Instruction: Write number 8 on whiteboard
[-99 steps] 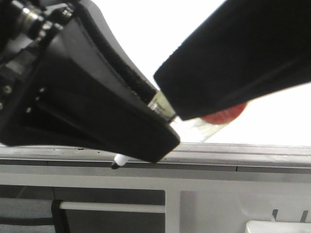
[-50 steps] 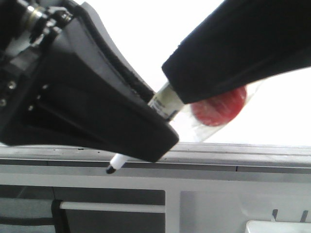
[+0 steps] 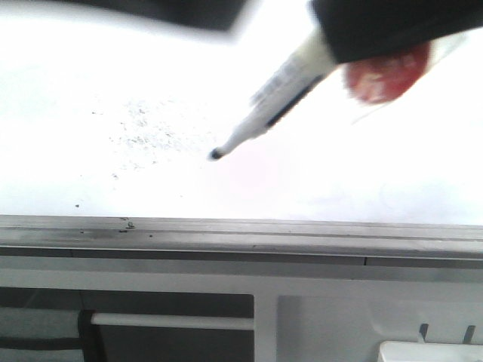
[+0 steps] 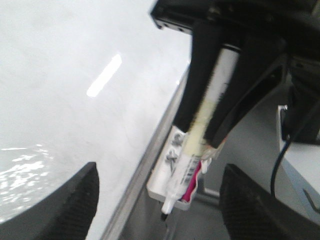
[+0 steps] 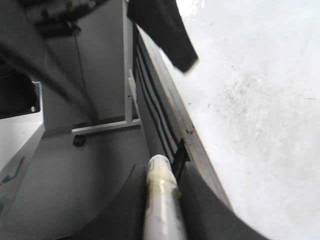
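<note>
The whiteboard is glossy white with faint grey specks; no number 8 shows on it. My right gripper is shut on a white marker that slants down and to the left. Its black tip is in front of the board's middle; I cannot tell if it touches. A red piece in clear wrap hangs at the marker by the gripper. In the right wrist view the marker's back end sticks out between the fingers. My left gripper is open and empty, a dark blur at the top of the front view.
A grey metal rail runs along the board's lower edge. Below it is a grey panel with dark openings and a white bar. A white box sits at the bottom right. A wheeled stand foot shows on the floor.
The left gripper, which filled the left of the front view, has lifted almost out of it. The right gripper has carried the marker up; its tip went from the rail onto the board area.
</note>
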Robot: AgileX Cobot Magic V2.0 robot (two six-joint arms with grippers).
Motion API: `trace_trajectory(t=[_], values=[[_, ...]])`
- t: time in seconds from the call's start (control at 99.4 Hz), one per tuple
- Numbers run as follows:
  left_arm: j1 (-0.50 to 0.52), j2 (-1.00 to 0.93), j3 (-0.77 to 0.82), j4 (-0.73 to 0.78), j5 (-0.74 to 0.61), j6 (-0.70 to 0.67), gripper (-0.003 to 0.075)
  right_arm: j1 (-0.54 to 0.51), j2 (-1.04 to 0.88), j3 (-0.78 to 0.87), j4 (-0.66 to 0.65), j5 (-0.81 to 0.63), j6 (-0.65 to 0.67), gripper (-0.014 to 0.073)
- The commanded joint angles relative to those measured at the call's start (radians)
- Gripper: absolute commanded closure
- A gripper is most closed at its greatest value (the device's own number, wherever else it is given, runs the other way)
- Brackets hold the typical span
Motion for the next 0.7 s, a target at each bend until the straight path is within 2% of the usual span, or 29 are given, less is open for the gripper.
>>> trace_trajectory(t=[0.0, 0.161, 0.302, 0.372, 0.453, 0.694], values=[[0.038, -0.125, 0.007, -0.033, -0.048, -0.053, 0.0280, 0.004, -0.091, 0.022, -0.001, -0.091, -0.001, 0.0653], [0.119, -0.369, 0.112, -0.035, -0.064, -0.146, 0.0391, 0.004, -0.251, 0.124, -0.001, -0.296, -0.001, 0.0653], [0.161, -0.530, 0.224, -0.044, -0.064, -0.188, 0.0531, 0.004, -0.261, 0.146, -0.047, -0.509, -0.003, 0.0654], [0.173, -0.584, 0.276, -0.073, -0.067, -0.188, 0.0624, 0.004, -0.224, 0.135, -0.110, -0.545, -0.003, 0.0654], [0.174, -0.618, 0.319, -0.117, -0.071, -0.188, 0.0741, 0.004, -0.163, 0.108, -0.157, -0.523, -0.003, 0.0654], [0.174, -0.626, 0.348, -0.171, -0.075, -0.188, 0.0741, -0.005, 0.050, -0.033, -0.181, -0.462, -0.003, 0.0653]])
